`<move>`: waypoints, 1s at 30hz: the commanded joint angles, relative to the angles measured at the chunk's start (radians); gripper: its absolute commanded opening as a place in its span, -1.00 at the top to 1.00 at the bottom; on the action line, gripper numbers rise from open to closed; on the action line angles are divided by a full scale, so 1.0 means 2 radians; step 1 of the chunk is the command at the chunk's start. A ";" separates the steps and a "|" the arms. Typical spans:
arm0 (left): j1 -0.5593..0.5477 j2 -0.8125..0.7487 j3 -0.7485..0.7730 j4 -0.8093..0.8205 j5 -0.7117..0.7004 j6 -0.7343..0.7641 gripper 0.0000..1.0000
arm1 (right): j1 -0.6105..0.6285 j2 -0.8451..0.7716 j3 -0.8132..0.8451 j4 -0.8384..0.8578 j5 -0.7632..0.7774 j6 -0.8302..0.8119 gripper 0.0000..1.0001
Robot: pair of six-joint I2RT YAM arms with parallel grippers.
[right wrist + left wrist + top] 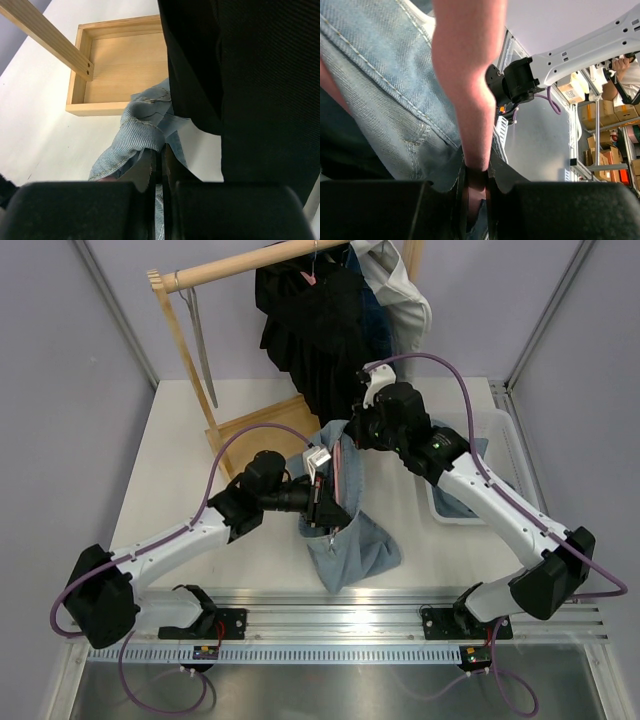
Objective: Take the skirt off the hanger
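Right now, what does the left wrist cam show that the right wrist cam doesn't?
Left wrist only: the pink hanger pinched in the left gripper, the right arm beyond it, and shelves of cardboard boxes in the background.
Right wrist only: the wooden rack base, a black garment hanging at right, the white table, and the right gripper shut on denim.
Both: the denim skirt, close against each camera's own fingers.

top: overhead, looks down on table [170, 470] | 2 wrists: close-up along jaws | shared: denim skirt [352, 555]
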 commanded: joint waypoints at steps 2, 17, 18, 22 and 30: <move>-0.020 -0.018 0.019 -0.045 0.037 0.009 1.00 | -0.023 0.002 -0.010 0.105 0.038 -0.036 1.00; 0.044 -0.100 -0.039 0.090 -0.115 -0.077 1.00 | -0.025 -0.118 -0.157 -0.028 -0.311 -0.349 1.00; 0.046 -0.106 -0.049 0.102 -0.126 -0.085 1.00 | -0.025 -0.118 -0.162 -0.040 -0.322 -0.362 1.00; 0.051 -0.119 -0.067 0.139 -0.195 -0.119 1.00 | -0.025 -0.133 -0.209 -0.073 -0.379 -0.412 1.00; 0.053 -0.130 -0.093 0.209 -0.327 -0.156 1.00 | -0.025 -0.147 -0.233 -0.087 -0.357 -0.428 1.00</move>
